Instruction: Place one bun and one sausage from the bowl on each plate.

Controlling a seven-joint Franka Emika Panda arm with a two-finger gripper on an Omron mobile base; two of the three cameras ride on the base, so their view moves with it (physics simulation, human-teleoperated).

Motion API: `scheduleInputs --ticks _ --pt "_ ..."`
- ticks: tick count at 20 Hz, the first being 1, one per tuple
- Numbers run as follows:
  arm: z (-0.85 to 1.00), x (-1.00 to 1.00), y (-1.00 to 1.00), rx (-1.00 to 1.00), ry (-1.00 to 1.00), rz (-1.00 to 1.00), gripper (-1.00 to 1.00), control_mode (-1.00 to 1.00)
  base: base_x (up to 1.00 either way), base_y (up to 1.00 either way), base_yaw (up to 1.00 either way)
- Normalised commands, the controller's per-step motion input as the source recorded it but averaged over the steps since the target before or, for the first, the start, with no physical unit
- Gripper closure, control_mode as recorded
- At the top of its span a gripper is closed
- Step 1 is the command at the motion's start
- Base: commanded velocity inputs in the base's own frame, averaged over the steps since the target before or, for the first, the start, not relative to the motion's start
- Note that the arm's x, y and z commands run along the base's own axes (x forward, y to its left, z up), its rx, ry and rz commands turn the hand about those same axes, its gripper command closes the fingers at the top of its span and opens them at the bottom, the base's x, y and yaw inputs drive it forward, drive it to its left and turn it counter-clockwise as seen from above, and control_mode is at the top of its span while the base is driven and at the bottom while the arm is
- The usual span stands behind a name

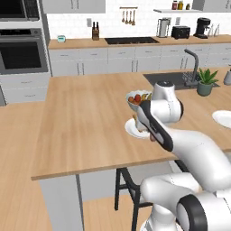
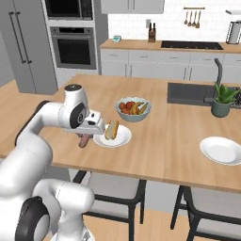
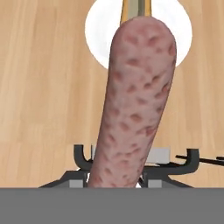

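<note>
From the left base view, the white robot arm bends over the pale wooden desk (image 1: 90,117), hiding most of a round white plate (image 1: 131,129) beside a pale grey bowl of colourful fruit (image 1: 135,98); a second white plate (image 1: 223,118) sits well apart at the right edge.

From the right base view, a golden bun (image 2: 112,130) lies on the near plate, while the pincer (image 2: 85,136) holds a mottled pink sausage (image 2: 84,140) just beside its rim. The far plate looks bare.

In the hand view, the jaws are clamped on the sausage's lower end, beside the plate and bun. By appearances, one bun is placed; this sausage and the whole second plate remain.
</note>
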Motion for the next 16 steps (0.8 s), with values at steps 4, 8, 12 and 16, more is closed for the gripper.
scheduleInputs --ticks 4,8,12,16 --pt "0.00 0.45 -0.02 0.00 0.00 0.07 1.00 -1.00 0.00 0.00 0.00" --pt "-0.01 0.98 -0.75 0.01 0.02 0.11 1.00 -1.00 0.00 0.00 0.00" --pt "-0.05 0.99 -0.86 0.02 0.14 0.11 1.00 -1.00 0.00 0.00 0.00" --pt "-0.44 0.89 -0.56 0.00 0.17 0.04 1.00 -1.00 0.00 0.00 0.00"
